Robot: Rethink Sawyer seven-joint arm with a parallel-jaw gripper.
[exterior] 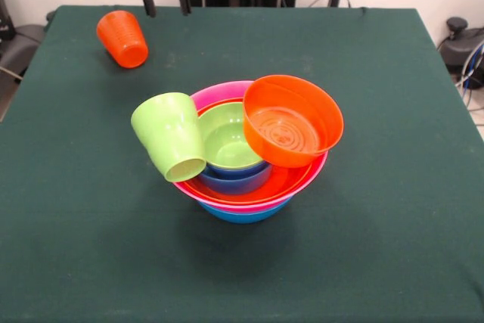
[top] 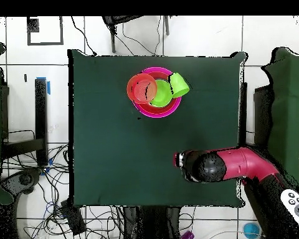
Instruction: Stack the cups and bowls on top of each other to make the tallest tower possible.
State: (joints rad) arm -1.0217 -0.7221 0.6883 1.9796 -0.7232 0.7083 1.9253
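Note:
The tower stands mid-table: a wide blue bowl (exterior: 242, 214) at the bottom, then a pink bowl (exterior: 224, 91) and a large orange bowl (exterior: 281, 182). A small blue bowl (exterior: 236, 181) with a lime-green bowl (exterior: 227, 138) nests inside. A smaller orange bowl (exterior: 292, 122) rests tilted on the right rim. The lime-green cup (exterior: 169, 135) leans tilted on the left rim. The orange ribbed cup (exterior: 122, 38) lies on its side at the far left. My gripper (exterior: 163, 1) hangs open and empty just beyond it. From overhead the tower (top: 155, 93) shows, with the arm (top: 230, 165) apart from it.
The dark green table (exterior: 378, 73) carries only these things. Cables and equipment lie on the floor around the table (top: 114, 155). A black device (exterior: 461, 39) sits off the table's right side.

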